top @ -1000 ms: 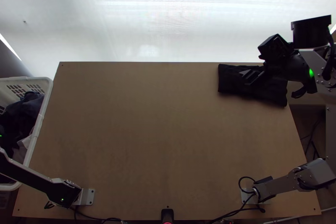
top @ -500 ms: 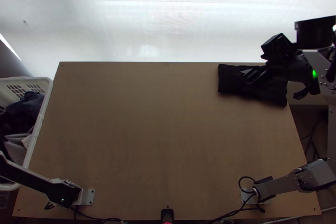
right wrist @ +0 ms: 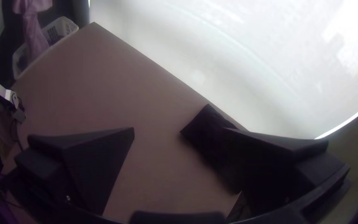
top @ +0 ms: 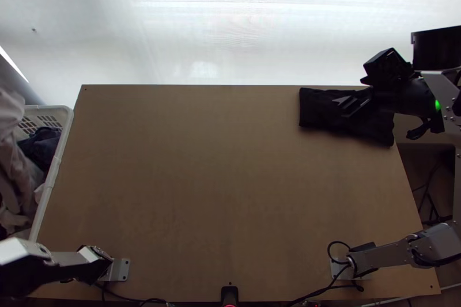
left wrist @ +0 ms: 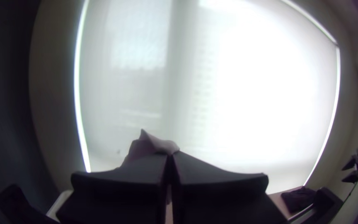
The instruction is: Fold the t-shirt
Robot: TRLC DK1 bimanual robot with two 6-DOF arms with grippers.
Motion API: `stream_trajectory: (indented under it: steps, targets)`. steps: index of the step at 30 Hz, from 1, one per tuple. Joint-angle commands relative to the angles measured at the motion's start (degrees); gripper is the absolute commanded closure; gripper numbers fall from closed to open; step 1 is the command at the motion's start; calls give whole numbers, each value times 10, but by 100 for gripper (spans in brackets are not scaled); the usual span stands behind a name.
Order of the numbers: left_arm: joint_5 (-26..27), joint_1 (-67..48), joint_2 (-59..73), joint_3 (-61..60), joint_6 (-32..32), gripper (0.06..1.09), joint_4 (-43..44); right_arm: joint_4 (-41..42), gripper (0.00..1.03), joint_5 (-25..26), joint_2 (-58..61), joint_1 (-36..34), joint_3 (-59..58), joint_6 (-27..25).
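Fetching, I'm judging: left gripper (left wrist: 170, 156) pinching pale garment (left wrist: 146, 145) over basket (top: 57, 160), right gripper (right wrist: 179, 129) gaping empty. Next needing spreading on table (top: 230, 180).

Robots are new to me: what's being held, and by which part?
A pale cloth, hanging over the white basket, pinched near its top by the left gripper; collar, sleeve or hem, I can't tell. The right gripper holds nothing.

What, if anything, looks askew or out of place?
The dark cloth lies a little askew at the table's far right corner, its near edge slanted. Nothing else stands out; the left gripper holds a light cloth over the basket.
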Motion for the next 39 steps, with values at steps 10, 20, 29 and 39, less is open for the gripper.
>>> stream_trajectory:
  steps: [10,20,29,39]
  targets:
    - [81,-134,-124,-8,-672,104,581,3,4,-21,-44,-29,-79,6]
    - [-141,-468,-167,-346,-265,105,287,6,4,-22,-54,-31,-85,15]
    - [-192,-415,-205,-599,-82,105,249,6,4,-21,-73,-45,-95,14]
    - [-413,-609,-151,-581,-53,105,229,7,4,-22,-83,-45,-87,18]
